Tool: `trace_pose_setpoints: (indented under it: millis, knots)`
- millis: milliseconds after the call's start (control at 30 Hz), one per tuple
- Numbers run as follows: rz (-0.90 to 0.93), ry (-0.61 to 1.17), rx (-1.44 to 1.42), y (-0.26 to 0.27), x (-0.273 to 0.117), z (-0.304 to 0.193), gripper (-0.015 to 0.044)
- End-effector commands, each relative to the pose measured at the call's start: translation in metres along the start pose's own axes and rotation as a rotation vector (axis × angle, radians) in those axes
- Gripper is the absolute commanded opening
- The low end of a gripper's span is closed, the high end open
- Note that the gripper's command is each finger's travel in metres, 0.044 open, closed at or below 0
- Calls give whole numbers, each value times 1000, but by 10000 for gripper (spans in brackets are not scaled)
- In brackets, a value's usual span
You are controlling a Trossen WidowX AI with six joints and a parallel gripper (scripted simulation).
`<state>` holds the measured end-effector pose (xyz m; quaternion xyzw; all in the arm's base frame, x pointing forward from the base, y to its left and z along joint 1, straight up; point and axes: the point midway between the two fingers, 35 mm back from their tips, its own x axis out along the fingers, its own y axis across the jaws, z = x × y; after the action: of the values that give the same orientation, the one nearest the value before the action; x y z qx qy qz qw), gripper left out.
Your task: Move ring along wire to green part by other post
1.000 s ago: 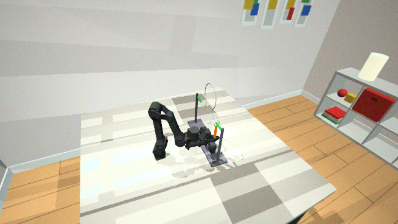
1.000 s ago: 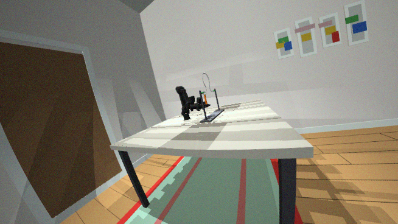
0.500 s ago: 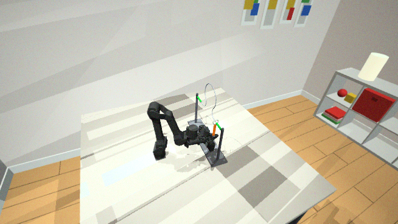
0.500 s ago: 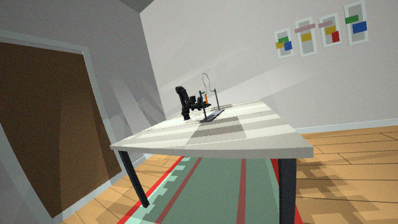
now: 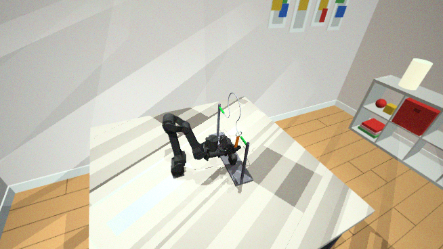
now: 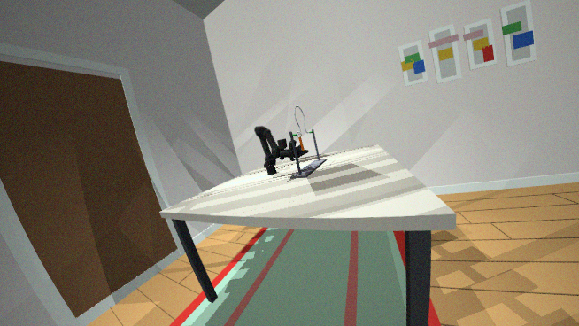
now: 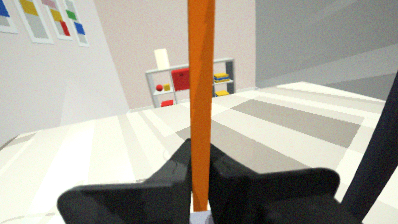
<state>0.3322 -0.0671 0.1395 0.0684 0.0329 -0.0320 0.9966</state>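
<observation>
You won't find any text, label, brand, number or sign that you can read in these views.

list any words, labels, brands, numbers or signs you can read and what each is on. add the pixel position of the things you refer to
There are none that can be read.
The wall pictures (image 5: 298, 20) (image 6: 447, 55) (image 7: 35, 25) show only plain coloured blocks, with no lettering made out.
The red box (image 5: 415, 116) (image 7: 181, 79) on the shelf has a small dark mark, too small to read.
The black arm (image 5: 190, 139) (image 6: 268, 143) and orange handle (image 5: 237, 141) (image 6: 301, 143) (image 7: 201, 100) show no legible text.
</observation>
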Motion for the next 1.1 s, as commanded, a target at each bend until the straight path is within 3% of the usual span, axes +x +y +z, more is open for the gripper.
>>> trace_pose_setpoints:
  millis: [0,500,1067]
  knots:
    - [3,-5,56,10,-1,1,-150]
    - [31,2,344,57,-2,10,-150]
    - [124,197,635,98,-28,34,-150]
